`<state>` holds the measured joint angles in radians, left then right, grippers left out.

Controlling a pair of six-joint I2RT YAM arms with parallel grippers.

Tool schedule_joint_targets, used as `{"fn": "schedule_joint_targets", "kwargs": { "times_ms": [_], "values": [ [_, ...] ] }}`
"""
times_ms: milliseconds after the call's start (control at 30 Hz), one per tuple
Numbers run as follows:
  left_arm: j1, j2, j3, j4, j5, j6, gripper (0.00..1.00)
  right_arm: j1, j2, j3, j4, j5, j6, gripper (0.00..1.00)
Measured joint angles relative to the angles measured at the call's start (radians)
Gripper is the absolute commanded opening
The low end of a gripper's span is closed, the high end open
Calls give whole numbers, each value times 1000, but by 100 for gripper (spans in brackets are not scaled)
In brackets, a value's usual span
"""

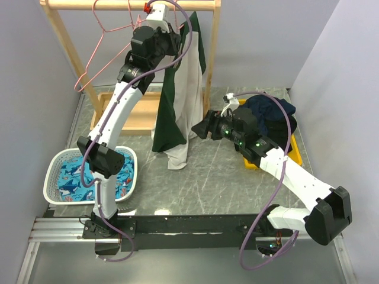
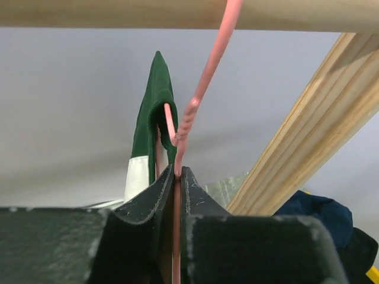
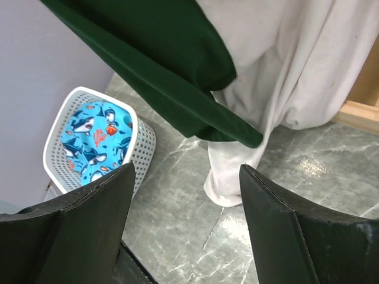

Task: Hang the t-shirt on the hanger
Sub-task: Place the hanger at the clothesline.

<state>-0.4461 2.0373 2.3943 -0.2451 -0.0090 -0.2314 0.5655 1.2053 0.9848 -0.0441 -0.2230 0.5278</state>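
Left wrist view: my left hand (image 2: 177,176) is pinched narrow on the twisted neck of the pink wire hanger (image 2: 208,71). The hook rises to the wooden rail (image 2: 118,13) and looks to curve over it, though its far side is hidden. The t-shirt (image 2: 153,106) is on only the far arm of the hanger, its green collar wrapped round the wire just beyond my fingertips.

In the top view the shirt hangs full length below the far rail, green half to the left and pale half to the right. Its hem is close to the counter (image 1: 201,183); I cannot tell whether it touches. My right hand (image 1: 204,127) sits just right of the shirt, low down, jaws wide and holding nothing.

I judge the dressing only half done and the step in hand to be getting the shirt onto the hanger's bare near arm. The next move calls for taking hold of the shirt's loose side with the right hand. Then I would draw it over the bare arm, without nudging the hook off or snagging the collar.
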Motion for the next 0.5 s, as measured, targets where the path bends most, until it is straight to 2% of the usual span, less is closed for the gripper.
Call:
{"fn": "schedule_joint_targets", "kwargs": {
  "times_ms": [67, 100, 167, 233, 367, 400, 500],
  "values": [
    [0, -2, 0, 0, 3, 0, 24, 0, 3, -12, 5, 2, -1, 80],
    [0, -3, 0, 3, 4, 0, 34, 1, 4, -17, 7, 3, -1, 80],
    [0, -8, -1, 11, 5, -4, 38, 2, 5, -30, 14, 7, -1, 82],
    [1, -22, -15, 23, 11, -14, 52, 3, 5, -44, 17, 17, -2, 83],
    [2, -69, -39, 23, 27, -27, 68, 4, 6, -72, 19, 43, -8, 87],
    [2, -85, -44, 24, 34, -30, 77, 4, 9, -84, 22, 51, -9, 87],
    [2, -147, -73, 24, 58, -44, 90, 6, 30, -122, 40, 77, -5, 88]
  ]
}}
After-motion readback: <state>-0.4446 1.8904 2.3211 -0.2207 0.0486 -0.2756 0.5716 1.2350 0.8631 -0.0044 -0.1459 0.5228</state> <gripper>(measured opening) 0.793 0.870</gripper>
